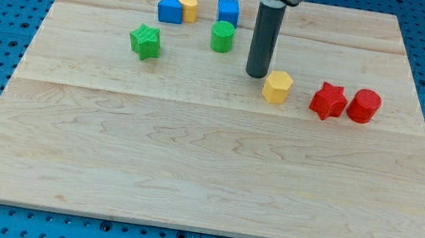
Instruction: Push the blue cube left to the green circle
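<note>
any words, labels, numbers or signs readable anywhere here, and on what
None: no text, number or sign can be read anywhere.
The wooden board is bare wood grain.
The blue cube, green circle and other blocks show plain colour only.
The rod above my tip carries no marking.

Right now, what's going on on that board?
My tip rests on the wooden board, just left of the yellow hexagon and touching no block. The blue cube sits at the view's top, just above the green circle, not yet pushed.
</note>
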Robot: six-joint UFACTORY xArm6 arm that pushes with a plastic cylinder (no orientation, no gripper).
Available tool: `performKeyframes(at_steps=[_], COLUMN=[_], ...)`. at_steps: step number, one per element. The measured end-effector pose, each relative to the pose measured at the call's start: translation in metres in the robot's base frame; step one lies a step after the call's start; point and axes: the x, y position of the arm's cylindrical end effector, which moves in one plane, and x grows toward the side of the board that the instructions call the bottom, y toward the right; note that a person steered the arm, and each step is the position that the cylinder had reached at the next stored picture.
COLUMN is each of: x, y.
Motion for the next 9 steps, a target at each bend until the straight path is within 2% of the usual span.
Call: performKeyframes(at_steps=[1,2,3,4,5,6,7,8,9], x=[-0.008,0.009,0.019,0.006,-0.014,0.012,-0.014,-0.068,-0.132], y=[0.044,0.055,0.037,0.014,-0.043,-0.051,0.009,0.096,0.053])
